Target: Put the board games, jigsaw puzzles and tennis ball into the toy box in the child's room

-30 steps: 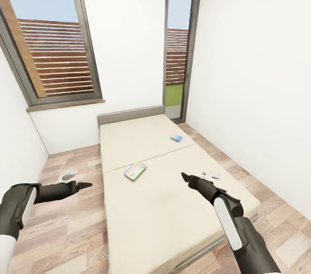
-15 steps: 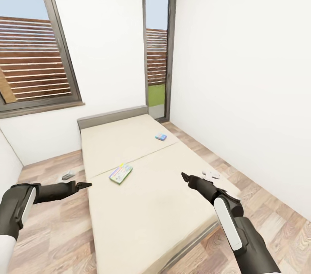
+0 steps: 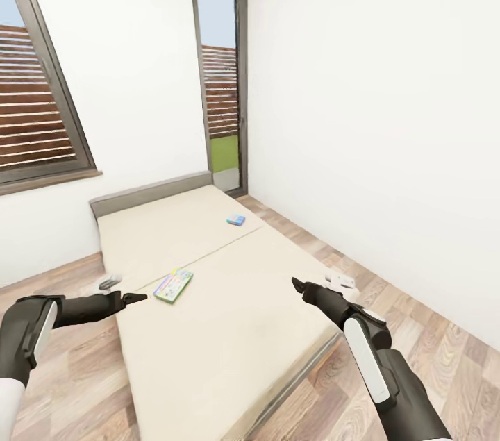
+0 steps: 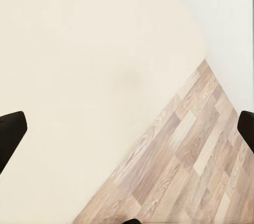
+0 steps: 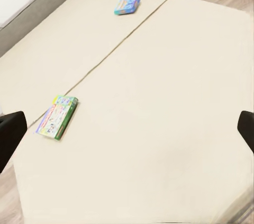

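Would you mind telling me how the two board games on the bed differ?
The green-edged game looks clearly larger than the blue game. The green-edged one has a white busy cover; the other is mostly blue. The green-edged game lies just this side of the mattress seam, the blue one beyond it, nearer the headboard. Both lie flat, untouched.

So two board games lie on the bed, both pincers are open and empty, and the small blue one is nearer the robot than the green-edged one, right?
Not quite. The small blue game lies farther away, near the headboard; the green-edged game is the nearer one. The head view shows this, and the right wrist view agrees. The rest stands: both lie on the bed, and the left pincer and right pincer are open and empty.
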